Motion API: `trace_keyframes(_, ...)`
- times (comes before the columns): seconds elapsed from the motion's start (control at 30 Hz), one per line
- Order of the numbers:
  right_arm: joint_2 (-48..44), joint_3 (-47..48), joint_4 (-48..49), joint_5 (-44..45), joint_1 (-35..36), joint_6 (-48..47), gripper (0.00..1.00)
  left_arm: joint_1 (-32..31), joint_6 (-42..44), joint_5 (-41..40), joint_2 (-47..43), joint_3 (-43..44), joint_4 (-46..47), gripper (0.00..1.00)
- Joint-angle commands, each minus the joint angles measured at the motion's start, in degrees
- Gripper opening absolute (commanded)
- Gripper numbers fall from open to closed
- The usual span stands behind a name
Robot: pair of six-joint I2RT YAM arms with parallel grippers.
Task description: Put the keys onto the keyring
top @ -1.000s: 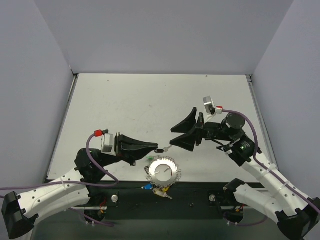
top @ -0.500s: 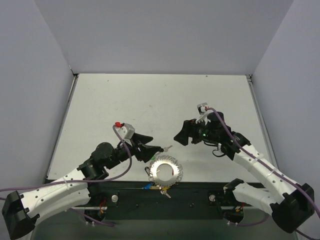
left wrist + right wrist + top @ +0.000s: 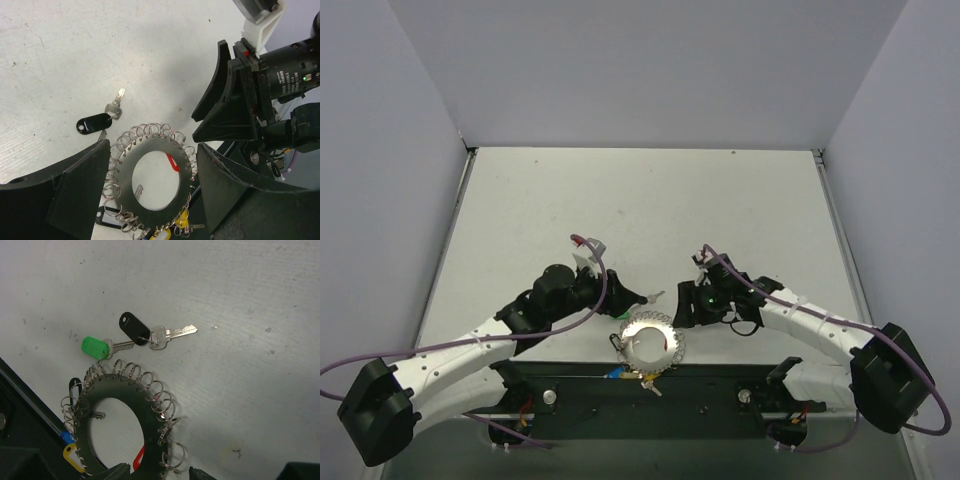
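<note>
**Item 1, keyring** (image 3: 650, 341): flat silver ring plate with a round hole, its rim fringed with many small wire loops. Lies flat at the near edge of the table (image 3: 620, 200), about midway between left and right. A red tag (image 3: 172, 163) shows at the inner rim. A yellow tag (image 3: 72, 455) and a blue tag (image 3: 67, 436) hang off the near side, over the black strip (image 3: 720, 385) in front of the table.

**Item 2, keys** (image 3: 650, 297): loose on the table, just far of the keyring and not threaded on it.
- Silver key (image 3: 170, 334), bare metal, blade pointing away from the ring, joined at its head to a black tag (image 3: 134, 327) by a small loop.
- Green-headed key (image 3: 95, 347), just beside the black tag, blade lying toward it, head close to the fringe of loops. Whether it touches the loops cannot be told.

**Item 3, left gripper** (image 3: 152, 150): fingers spread wide, holding nothing. In its wrist view one finger stands either side of the keyring. Contact with the ring cannot be told. In the top view it sits to the left of the keys, well above the table.

**Item 4, right gripper** (image 3: 682, 303): fingers parted, holding nothing. Sits to the right of the keys and just far-right of the keyring, facing the left gripper across them. Its wrist view looks down on the keys and most of the ring
</note>
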Motion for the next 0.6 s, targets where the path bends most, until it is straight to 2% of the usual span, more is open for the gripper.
trace_keyframes(0.0, 3.8, 0.0, 4.2, 0.6, 1.4, 2.8, 0.48, 1.1, -1.3, 2.7, 0.0, 2.2, 3.0, 0.79)
trace_keyframes(0.17, 9.8, 1.8, 6.6, 1.0, 2.4, 3.0, 0.44, 1.7, -1.2, 3.1, -0.3, 2.0, 2.9, 0.79)
trace_keyframes(0.57, 14.4, 2.1, 9.8, 1.4, 2.7, 2.5, 0.29, 2.5, -1.2, 5.7, -0.5, 1.3, 5.3, 0.79)
